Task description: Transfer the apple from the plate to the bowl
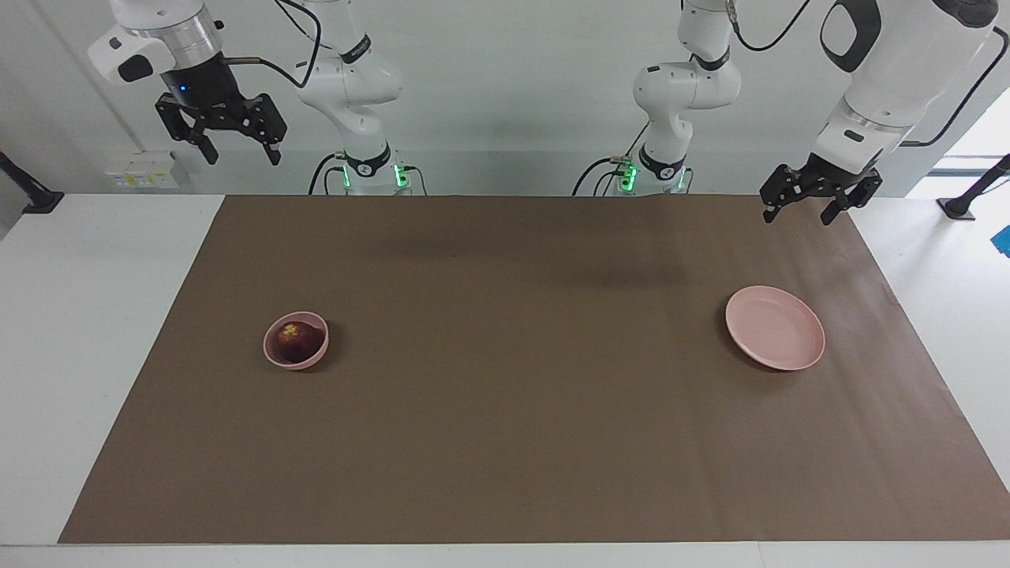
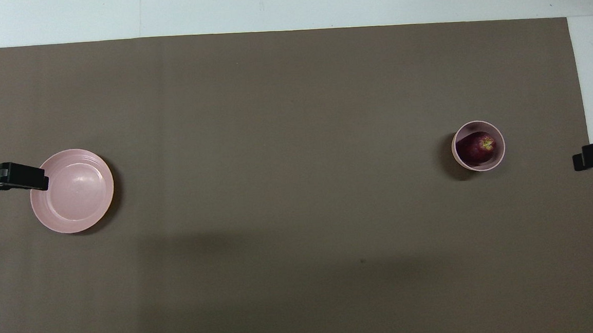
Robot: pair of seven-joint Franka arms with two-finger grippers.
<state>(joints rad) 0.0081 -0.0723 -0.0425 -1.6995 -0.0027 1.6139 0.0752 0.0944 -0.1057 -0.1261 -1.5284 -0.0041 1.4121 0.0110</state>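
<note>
- The apple [image 1: 297,340] is sitting in the bowl [image 1: 271,353] toward the right arm's end of the surface [image 1: 505,442], well below and apart from the right claw [image 1: 233,151], whose fingers are standing apart and holding nothing.
- The right arm is hanging raised high near its base.
- The left claw [image 1: 805,211], fingers apart, is waiting over the brown mat's edge near the plate [image 1: 777,355].
- The plate is lying bare.

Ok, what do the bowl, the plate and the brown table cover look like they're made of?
Bowl: likely glossy plastic or glazed ceramic; smooth pink wall.
Plate: probably the same; soft sheen, faint rings inside the rim.
Cover: matte paper or card, perhaps; flat, no shine.
</note>
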